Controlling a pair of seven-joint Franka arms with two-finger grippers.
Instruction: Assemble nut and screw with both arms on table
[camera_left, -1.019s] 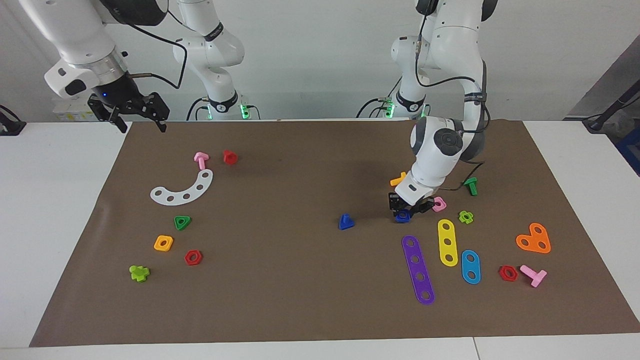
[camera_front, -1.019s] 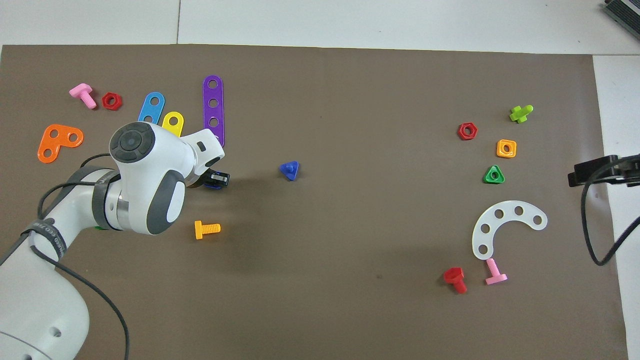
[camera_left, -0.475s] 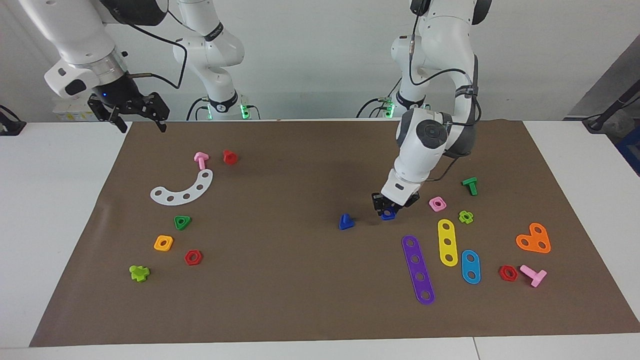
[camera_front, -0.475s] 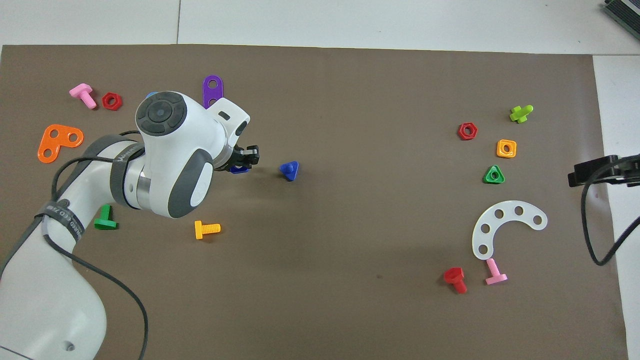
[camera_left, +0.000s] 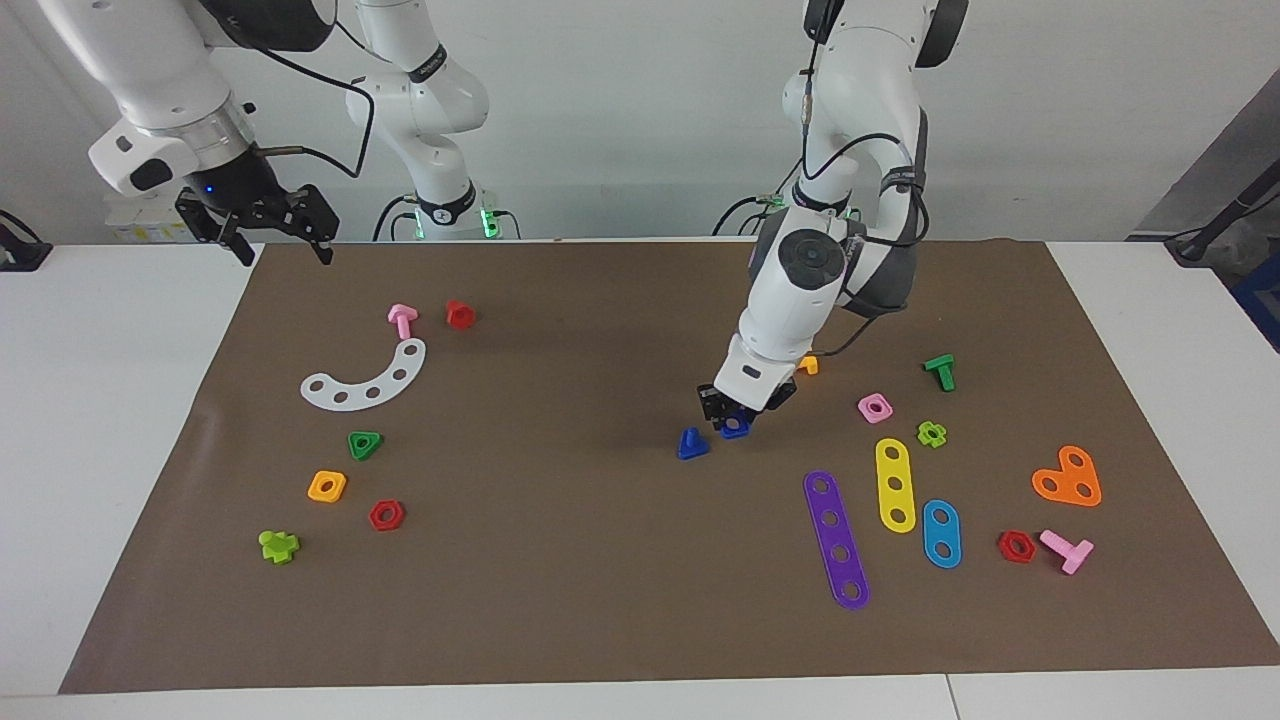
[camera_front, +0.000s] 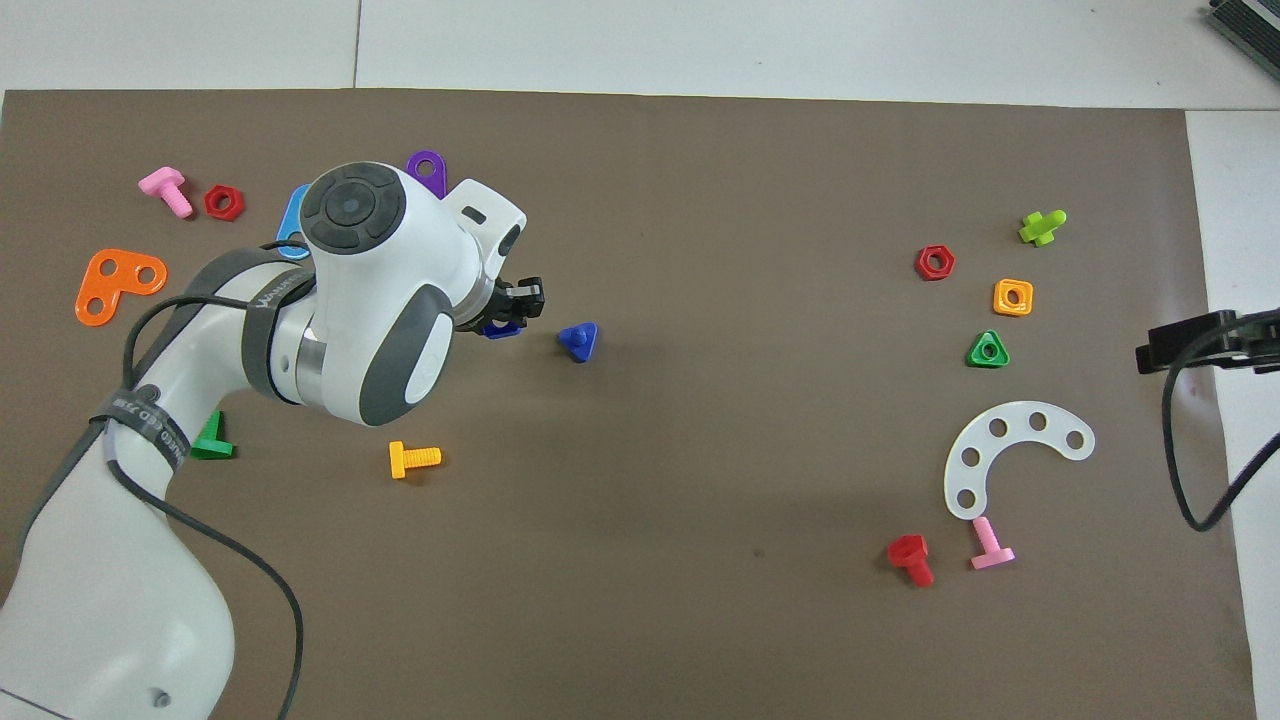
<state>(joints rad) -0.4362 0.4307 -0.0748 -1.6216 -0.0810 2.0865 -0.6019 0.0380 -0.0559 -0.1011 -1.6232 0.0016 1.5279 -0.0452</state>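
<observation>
The right gripper (camera_left: 272, 238) waits with fingers wide, up by its end of the worktop (camera_left: 120, 420). The left gripper (camera_left: 733, 417) holds the nut (camera_left: 736, 427) tight, low and just beside the screw (camera_left: 691, 443), which stands on the mat (camera_left: 560, 560). I think the nut must go over the screw's stem next.

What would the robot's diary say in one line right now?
left gripper: shut on nut, beside screw | right gripper: open, waiting over the table edge | nut not on screw yet

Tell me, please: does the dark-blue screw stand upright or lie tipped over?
Upright. The dark-blue screw rests on its triangular head on the brown mat, stem pointing up; the overhead view shows the stem end-on.
</observation>
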